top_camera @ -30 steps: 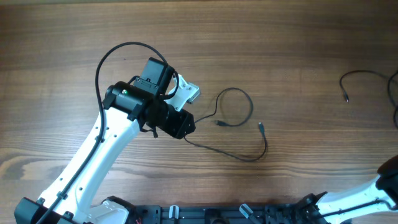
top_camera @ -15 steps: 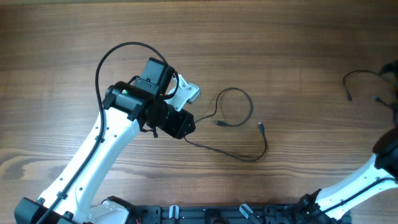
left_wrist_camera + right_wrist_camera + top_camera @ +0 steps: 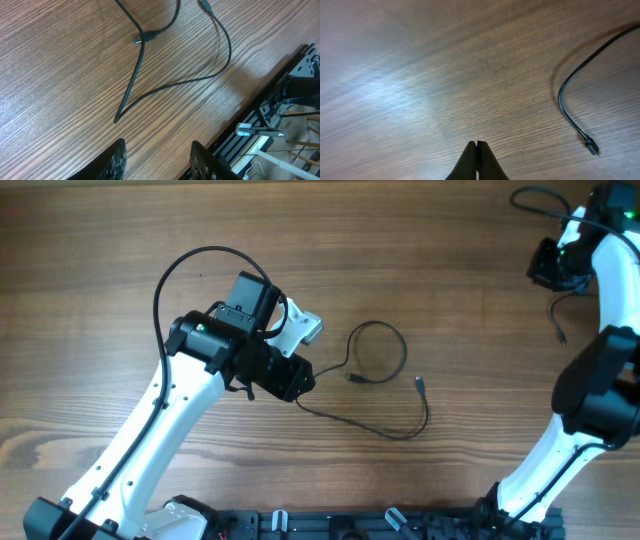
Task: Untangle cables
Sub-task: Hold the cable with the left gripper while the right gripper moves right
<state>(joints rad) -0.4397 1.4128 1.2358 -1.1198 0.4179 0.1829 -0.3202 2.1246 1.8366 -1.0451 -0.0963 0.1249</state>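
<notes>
With left gripper spread and empty over looped cable lying midway across the table, and right gripper pressed together on nothing beside second cable at far right edge, lower right onto its near end, pinch firmly, draw outward slowly

Matt grained wooden table, smooth cable

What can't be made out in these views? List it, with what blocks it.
- Overhead: the left end effector's fingers sit hidden under its own body, as does one end of the looped cable.
- Overhead: the second cable is partly covered by the right arm and cut by the right edge.
- Right wrist: that cable's plug is too small to identify.
- Left wrist: the loop runs off the top edge.
</notes>
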